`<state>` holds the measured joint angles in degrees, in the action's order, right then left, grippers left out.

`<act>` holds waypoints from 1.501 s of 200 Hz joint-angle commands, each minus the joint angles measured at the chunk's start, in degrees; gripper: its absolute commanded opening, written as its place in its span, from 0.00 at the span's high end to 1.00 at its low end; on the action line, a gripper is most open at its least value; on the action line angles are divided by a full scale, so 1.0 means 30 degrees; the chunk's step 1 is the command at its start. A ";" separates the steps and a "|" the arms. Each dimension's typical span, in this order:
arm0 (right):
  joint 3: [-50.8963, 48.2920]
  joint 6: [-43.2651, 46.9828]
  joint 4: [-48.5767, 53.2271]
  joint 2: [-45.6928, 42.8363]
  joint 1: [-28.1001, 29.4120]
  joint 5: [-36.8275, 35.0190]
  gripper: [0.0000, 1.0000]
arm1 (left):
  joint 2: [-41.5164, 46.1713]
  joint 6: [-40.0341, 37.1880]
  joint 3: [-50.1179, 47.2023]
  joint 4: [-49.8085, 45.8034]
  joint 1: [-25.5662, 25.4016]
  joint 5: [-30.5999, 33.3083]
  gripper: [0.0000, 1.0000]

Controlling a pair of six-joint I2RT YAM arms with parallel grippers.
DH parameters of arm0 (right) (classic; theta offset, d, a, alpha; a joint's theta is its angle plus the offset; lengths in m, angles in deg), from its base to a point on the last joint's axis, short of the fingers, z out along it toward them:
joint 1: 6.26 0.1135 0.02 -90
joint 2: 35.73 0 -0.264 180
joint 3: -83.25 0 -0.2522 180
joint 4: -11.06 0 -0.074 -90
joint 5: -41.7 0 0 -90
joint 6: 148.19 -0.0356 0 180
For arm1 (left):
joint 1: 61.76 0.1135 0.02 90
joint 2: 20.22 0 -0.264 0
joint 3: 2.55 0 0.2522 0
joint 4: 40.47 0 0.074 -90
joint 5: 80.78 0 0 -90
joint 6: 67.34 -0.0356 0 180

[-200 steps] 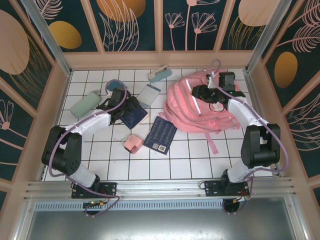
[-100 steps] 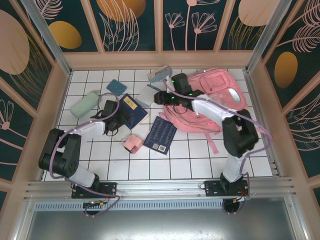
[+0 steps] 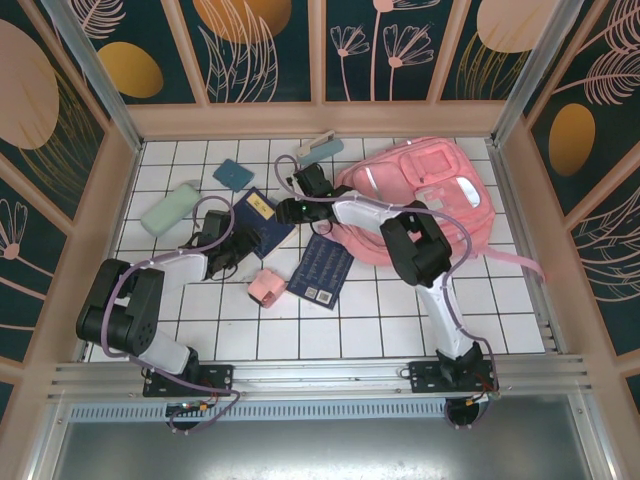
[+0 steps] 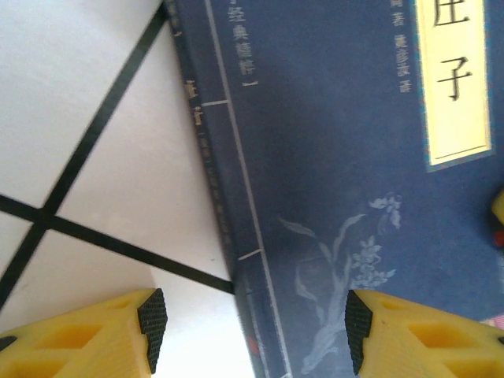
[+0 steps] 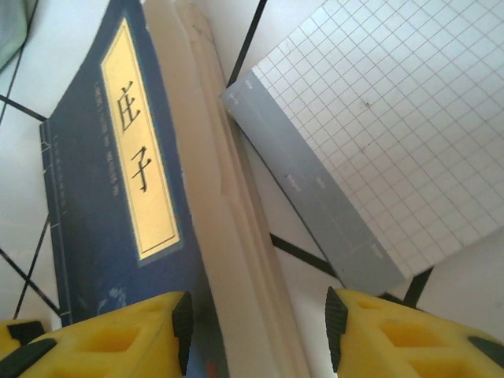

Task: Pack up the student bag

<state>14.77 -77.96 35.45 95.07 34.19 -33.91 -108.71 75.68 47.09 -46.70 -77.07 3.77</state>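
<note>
The student bag (image 3: 440,195), a large pink backpack, lies at the back right of the tiled table. A dark blue book (image 3: 258,225) with a yellow title label lies left of it. My left gripper (image 3: 230,248) stands open at the book's left side; in the left wrist view its jaws (image 4: 252,331) straddle the spine edge of the book (image 4: 339,157), one finger over white tile, the other over the cover. My right gripper (image 3: 291,214) is open too, and in the right wrist view (image 5: 256,331) it straddles the pale page edge of the book (image 5: 118,205).
A grid-paper notebook (image 5: 378,118) lies just right of the book. A second blue book (image 3: 322,268) and a small pink box (image 3: 267,287) lie nearer the front. A mint pouch (image 3: 172,208), a teal card (image 3: 234,174) and a grey-teal case (image 3: 318,148) lie toward the back.
My right arm has swung left from the bag to the blue book, and the bag has settled flat. My left gripper has drawn back to the book's left edge.
</note>
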 commanded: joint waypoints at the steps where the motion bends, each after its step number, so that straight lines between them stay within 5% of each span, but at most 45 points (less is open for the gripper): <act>1: 0.0755 0.0394 0.1014 0.0760 0.0119 0.0067 0.53 | -0.0480 0.0317 -0.0269 0.1159 0.0035 -0.0642 0.36; 53: -0.0734 -0.0221 0.0782 0.0735 0.0781 0.2015 0.75 | -0.1307 0.1075 -0.0779 0.2997 0.0065 -0.1563 0.41; 131: -0.1446 -0.1730 -0.0228 0.0494 0.0992 0.4639 0.76 | -0.0733 0.2895 -0.2670 1.1055 0.0579 -0.5218 0.50; 156: -0.1413 -0.1789 -0.0164 0.0471 0.0970 0.4607 0.76 | -0.0116 0.2600 -0.2667 1.0781 0.0563 -0.5466 0.52; 170: -0.1384 -0.1789 -0.0200 0.0325 0.0961 0.4556 0.76 | 0.0151 0.1892 -0.2323 0.9105 0.0590 -0.4718 0.62; 216: -0.1042 -0.1535 0.0170 -0.1008 0.0597 0.3669 0.73 | 0.1224 0.0318 -0.1773 0.6119 0.0603 -0.3256 0.98; 262: -0.0513 -0.0644 0.1751 -0.3748 0.0219 0.0878 0.57 | 0.2623 -0.0314 -0.0845 0.4991 0.0605 -0.3485 1.00; 300: -0.1472 0.0465 0.3630 -0.6392 -0.0779 -0.3542 0.54 | 0.3289 -0.0255 0.0113 0.4876 0.0601 -0.4711 1.00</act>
<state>11.75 -79.84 41.25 82.24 34.21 -33.65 -101.10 76.66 44.18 -32.45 -75.26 -7.49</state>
